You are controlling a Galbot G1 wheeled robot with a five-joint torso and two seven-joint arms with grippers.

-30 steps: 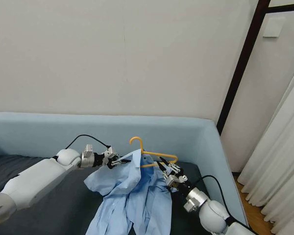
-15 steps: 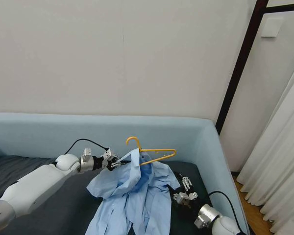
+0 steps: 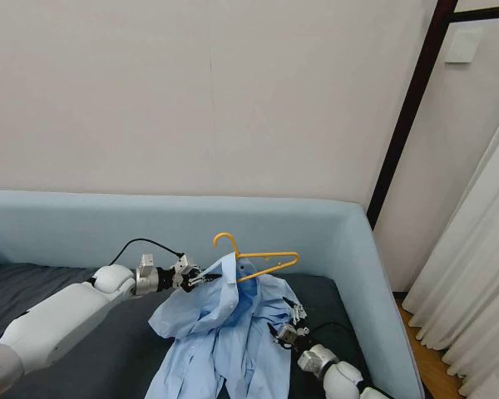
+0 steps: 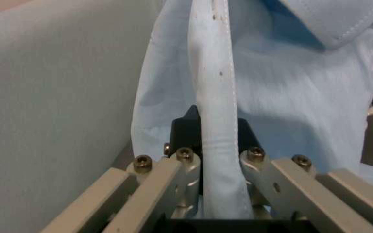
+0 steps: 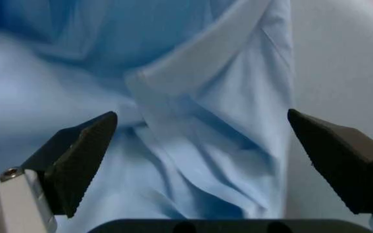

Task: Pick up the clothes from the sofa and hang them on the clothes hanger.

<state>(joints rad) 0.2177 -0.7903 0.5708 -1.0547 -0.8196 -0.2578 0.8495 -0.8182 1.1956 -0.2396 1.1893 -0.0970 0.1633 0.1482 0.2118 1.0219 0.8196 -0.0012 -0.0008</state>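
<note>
The step in hand looks like dressing the hanger. The light blue button-up shirt (image 3: 224,328) is lifted in a loose bunch over the dark grey seat cushion (image 3: 121,362) of the pale blue sofa (image 3: 83,224), its lower part trailing down onto the seat. The orange plastic hanger (image 3: 276,254) sits at the top of the bunch, near the collar. Its hook stands up to the left and its right-hand arm pokes out bare beyond the cloth. What holds the hanger up cannot be made out. The left gripper (image 3: 198,275) reaches in from the left at collar height, and the left wrist view shows its fingers (image 4: 188,121) pinched shut on a folded, stitched strip of the shirt's front edge. The right gripper (image 3: 287,324) is low on the right, just beside the hanging shirt front. In the right wrist view its fingers (image 5: 76,155) are spread wide, with a fold of the shirt lying in front of them but not gripped. Judging from this, one shoulder is roughly on the hanger and the other is not. The next move probably calls for the right gripper to close on the cloth near the right shoulder or collar and draw it over the bare arm of the hanger. The left grip would have to hold meanwhile, so that the shirt does not slide off.
</note>
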